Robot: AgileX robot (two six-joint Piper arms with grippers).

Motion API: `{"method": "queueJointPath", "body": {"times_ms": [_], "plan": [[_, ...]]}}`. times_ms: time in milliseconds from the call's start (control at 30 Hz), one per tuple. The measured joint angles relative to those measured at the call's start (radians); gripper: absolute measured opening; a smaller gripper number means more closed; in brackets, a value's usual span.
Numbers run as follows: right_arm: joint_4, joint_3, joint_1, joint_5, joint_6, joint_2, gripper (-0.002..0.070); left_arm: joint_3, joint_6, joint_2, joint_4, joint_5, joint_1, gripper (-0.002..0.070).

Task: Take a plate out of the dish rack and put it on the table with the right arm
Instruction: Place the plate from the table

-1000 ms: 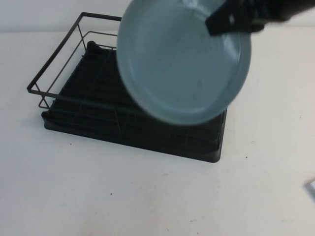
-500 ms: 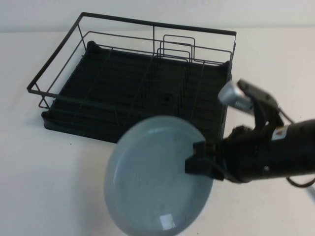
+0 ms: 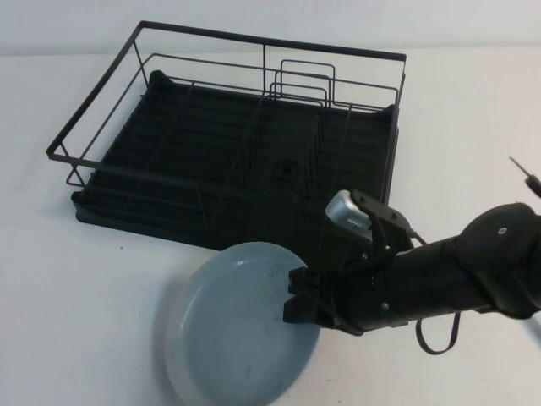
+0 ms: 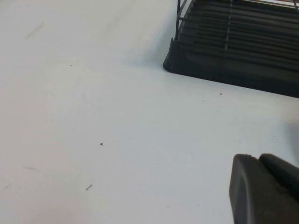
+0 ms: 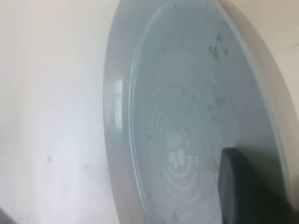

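Note:
The pale grey-blue plate (image 3: 237, 326) is low over the white table (image 3: 84, 296), just in front of the black wire dish rack (image 3: 211, 161). I cannot tell whether it touches the table. My right gripper (image 3: 303, 298) is shut on the plate's right rim, with the black right arm (image 3: 456, 275) reaching in from the right. In the right wrist view the plate (image 5: 182, 93) takes up much of the picture and one dark finger (image 5: 243, 186) lies on its inner face. My left gripper (image 4: 261, 161) shows only in the left wrist view, shut and empty, above bare table near the rack's corner (image 4: 243, 51).
The rack holds no plates; its upright wire dividers (image 3: 304, 85) stand at the back right. A thin dark rod (image 3: 526, 176) pokes in at the right edge. A cable loop (image 3: 439, 338) hangs under the right arm.
The right arm has carried the plate from high over the rack down and towards the front, to low over the table. The rack has not moved.

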Motion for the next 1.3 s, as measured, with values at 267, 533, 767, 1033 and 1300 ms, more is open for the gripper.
{"method": "queueJointPath", "body": {"times_ms": [267,533,767,1033,1300], "plan": [[0.028,0.000,0.000,-0.025,-0.024,0.063,0.0092,0.000,0.000,0.000,0.000,0.000,0.000,-0.0004],[0.016,0.000,0.000,-0.120,-0.028,0.100,0.0261,0.000,0.000,0.000,0.000,0.000,0.000,-0.0004],[-0.056,0.000,0.000,-0.189,-0.028,0.102,0.0336,0.000,0.000,0.000,0.000,0.000,0.000,-0.0004],[-0.228,0.000,0.000,-0.210,0.036,0.045,0.0342,0.000,0.000,0.000,0.000,0.000,0.000,-0.0004],[-0.427,0.000,0.000,-0.087,0.150,-0.139,0.0221,0.000,0.000,0.000,0.000,0.000,0.000,-0.0004]]}}
